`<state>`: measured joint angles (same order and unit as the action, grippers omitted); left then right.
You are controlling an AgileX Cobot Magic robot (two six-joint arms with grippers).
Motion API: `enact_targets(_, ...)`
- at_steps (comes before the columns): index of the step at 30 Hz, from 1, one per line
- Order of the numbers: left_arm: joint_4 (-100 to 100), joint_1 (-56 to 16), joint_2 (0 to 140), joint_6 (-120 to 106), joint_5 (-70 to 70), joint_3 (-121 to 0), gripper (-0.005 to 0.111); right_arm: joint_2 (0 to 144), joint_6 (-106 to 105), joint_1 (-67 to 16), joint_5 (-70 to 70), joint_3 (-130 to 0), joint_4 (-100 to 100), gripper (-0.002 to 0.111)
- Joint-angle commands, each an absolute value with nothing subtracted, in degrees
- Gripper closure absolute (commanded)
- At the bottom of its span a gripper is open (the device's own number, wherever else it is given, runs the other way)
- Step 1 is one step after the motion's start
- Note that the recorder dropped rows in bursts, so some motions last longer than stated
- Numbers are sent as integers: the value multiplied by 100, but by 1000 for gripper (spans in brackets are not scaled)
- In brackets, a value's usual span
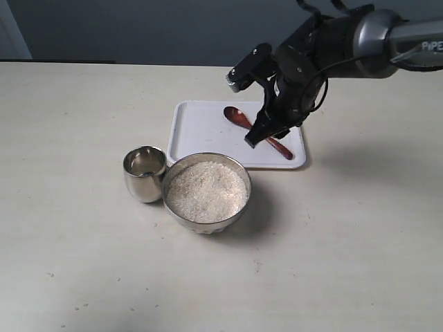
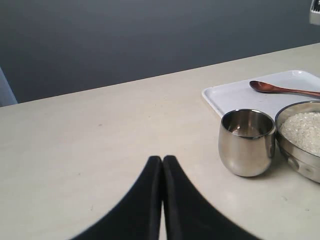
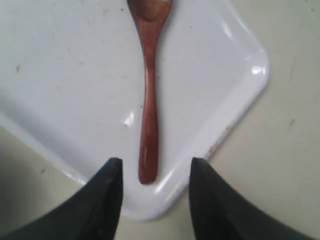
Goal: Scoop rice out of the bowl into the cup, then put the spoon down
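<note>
The reddish-brown wooden spoon (image 1: 239, 117) (image 3: 149, 105) (image 2: 280, 89) lies flat on the white tray (image 1: 201, 131) (image 3: 60, 95). My right gripper (image 1: 266, 135) (image 3: 156, 167) hangs just above the spoon's handle end, open, with nothing between its fingers. The steel bowl (image 1: 207, 191) (image 2: 305, 145) full of white rice (image 1: 206, 190) (image 2: 306, 131) stands in front of the tray. Left of the bowl, close beside it, stands the steel cup (image 1: 145, 173) (image 2: 247, 142). My left gripper (image 2: 162, 161) is shut and empty above bare table, away from the cup; it does not show in the exterior view.
The cream table (image 1: 83, 263) spreads wide on the left and in front of the bowl. A dark wall (image 1: 138, 28) runs behind the table's far edge. The right arm (image 1: 360, 38) reaches in from the upper right, over the tray.
</note>
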<state>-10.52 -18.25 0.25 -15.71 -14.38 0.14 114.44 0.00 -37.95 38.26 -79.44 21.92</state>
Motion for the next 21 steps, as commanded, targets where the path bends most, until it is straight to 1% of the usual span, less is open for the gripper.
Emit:
enact_targets(1, -1040, -1843, 0, -1556, -1370, 0, 106, 10903, 33, -3768, 4743, -7914, 2233, 92)
enact_targets(3, -1040, -1843, 0, -1556, -1370, 0, 106, 10632, 33, -3768, 5174, -7914, 2233, 107)
enact_targets(4, -1040, -1843, 0, -1556, -1370, 0, 106, 10484, 48, -3768, 5373, -7914, 2233, 108)
enact_targets(8, -1040, -1843, 0, -1556, -1370, 0, 106, 9913, 48, -3768, 5809, -7885, 2217, 108)
enact_targets(12, -1040, -1843, 0, -1556, -1370, 0, 106, 9159, 83, -3768, 5831, -7447, 2217, 108)
enact_targets(18, -1040, -1843, 0, -1556, -1370, 0, 106, 7453, 644, -3768, 5914, -6441, 2245, 108)
enact_targets(21, -1040, -1843, 0, -1556, -1370, 0, 106, 6573, 759, -3768, 6024, -6149, 2233, 108)
